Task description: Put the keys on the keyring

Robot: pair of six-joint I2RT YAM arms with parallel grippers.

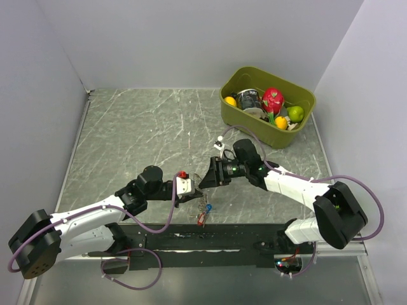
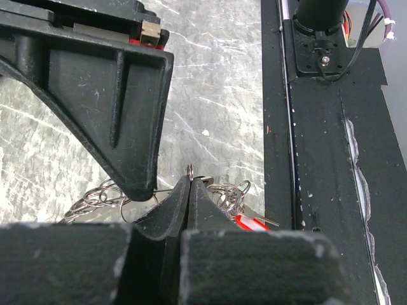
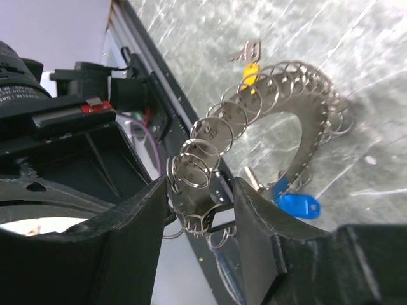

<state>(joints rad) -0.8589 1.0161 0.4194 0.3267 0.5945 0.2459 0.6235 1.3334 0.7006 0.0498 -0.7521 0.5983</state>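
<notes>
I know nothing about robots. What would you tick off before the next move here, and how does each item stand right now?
1. Left hand gripping the keyring: ok, its fingers are shut on a small loop.
2. Right hand placed at the ring: ok, it is open, with one finger on either side of the loops.
3. Yellow key found: ok, it is beside the ring's far arc. Already threaded: cannot tell.
4. Black key found: not ok, it shows in no view.
5. Blue tag and red tag free of the fingers: ok.
6. Room between the two hands: cannot tell, they are very close.
</notes>
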